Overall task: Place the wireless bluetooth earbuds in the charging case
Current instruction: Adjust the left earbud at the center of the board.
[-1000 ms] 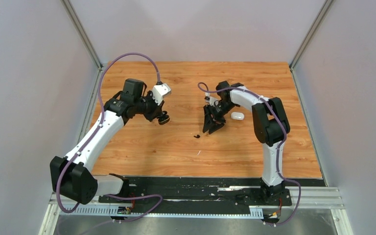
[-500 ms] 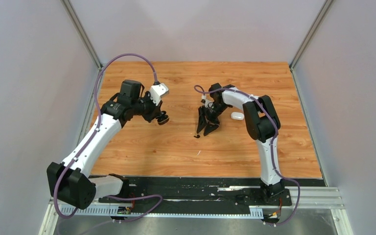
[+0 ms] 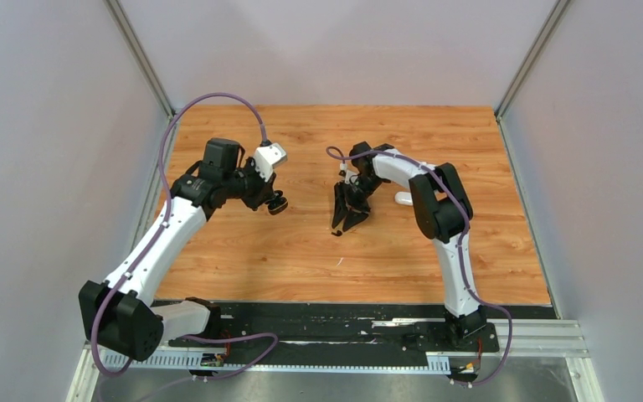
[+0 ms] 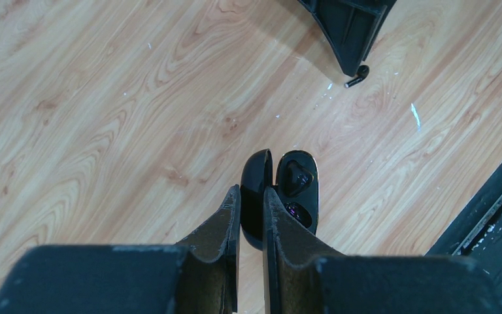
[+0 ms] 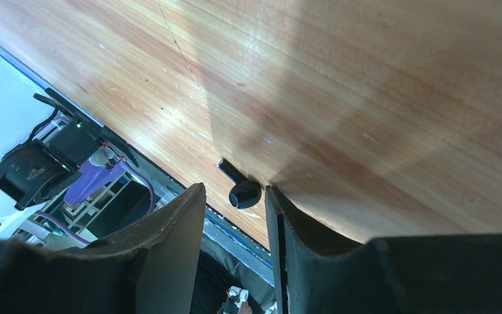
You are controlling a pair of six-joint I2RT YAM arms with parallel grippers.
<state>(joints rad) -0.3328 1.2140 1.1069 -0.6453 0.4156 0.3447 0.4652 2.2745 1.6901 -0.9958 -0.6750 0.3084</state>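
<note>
While left gripper [image 4: 251, 193] pinches open case [image 4: 299, 190] by lid [image 4: 256, 171], cavity exposed for loading, right gripper [image 5: 234, 188] straddles black earbud [image 5: 244, 195] on table [image 5: 399, 98], jaws part-open, ready to pinch.

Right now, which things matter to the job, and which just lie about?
Job: glossy black open charging case, pinched in the left hand; small black earbud on the wooden table, inside the open right hand.
Lying about: small white oval pod.

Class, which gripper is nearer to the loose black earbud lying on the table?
Right. The right gripper hangs just above the black earbud, jaws open. The left gripper is well off to its left, shut on the open black charging case.
</note>
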